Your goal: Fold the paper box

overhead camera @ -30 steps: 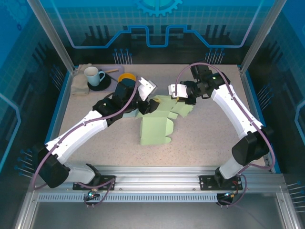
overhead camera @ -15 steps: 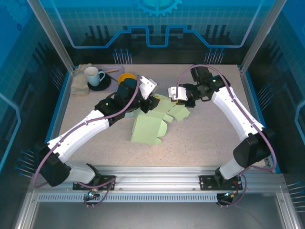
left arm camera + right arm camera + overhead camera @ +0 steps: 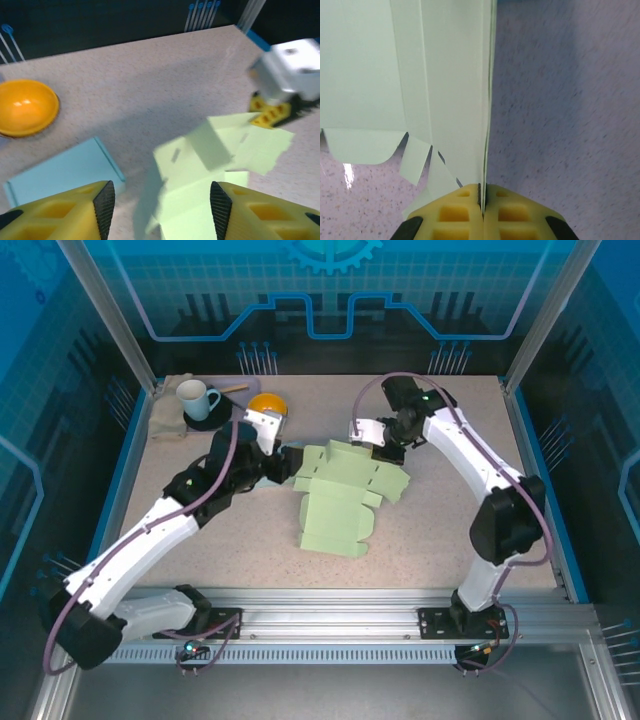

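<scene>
Two pincers, right pincer clenched on one pale green paper box's edge, left pincer released and empty, one round orange bowl, one light blue mug

Left gripper agape, right gripper clamped

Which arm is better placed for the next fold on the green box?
Probably left. The left end effector is open beside the paper box, free to push a flap. The right end effector is shut on the box's edge, anchoring it.

Matt paper box, glossy plastic-lkg bowl
</scene>
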